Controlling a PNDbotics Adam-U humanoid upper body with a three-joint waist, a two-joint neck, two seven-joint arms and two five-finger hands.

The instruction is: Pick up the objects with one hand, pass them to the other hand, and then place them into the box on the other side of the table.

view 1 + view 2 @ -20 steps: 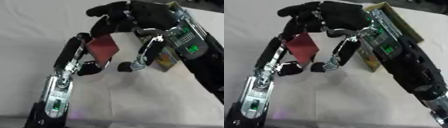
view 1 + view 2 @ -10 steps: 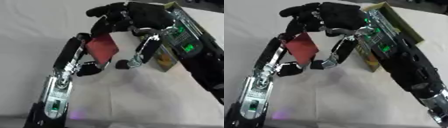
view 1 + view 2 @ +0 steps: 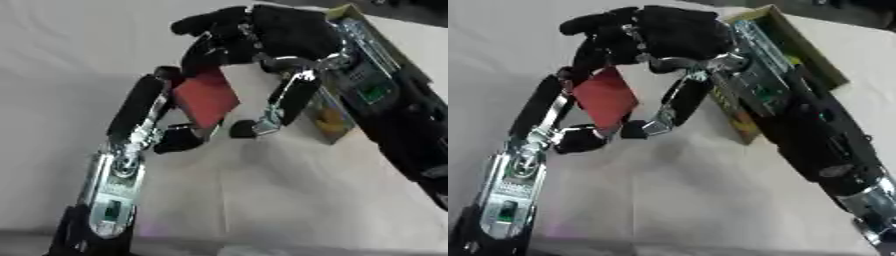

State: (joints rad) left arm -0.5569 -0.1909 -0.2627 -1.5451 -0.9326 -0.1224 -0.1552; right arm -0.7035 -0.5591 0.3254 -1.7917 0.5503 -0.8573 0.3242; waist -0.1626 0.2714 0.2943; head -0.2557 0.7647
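A thick red block hangs in the air between my two hands. My left hand (image 3: 140,107) rises from the lower left and pinches it, a finger along its left edge and the thumb (image 3: 179,141) under its lower corner. From the upper right my right hand (image 3: 280,31) arches over it. Its fingers (image 3: 208,50) curl onto the top edge and its thumb (image 3: 278,107) reaches down to the lower right corner. The yellow-rimmed box (image 3: 785,35) lies on the right, mostly hidden behind my right forearm.
A pale cloth-covered table (image 3: 289,200) spreads below both arms. Something yellow (image 3: 331,119) shows inside the box's near wall. A dark strip runs along the far right edge beyond the table.
My right thumb is still just right of the red object's lower corner. The left hand and the red object have hardly moved.
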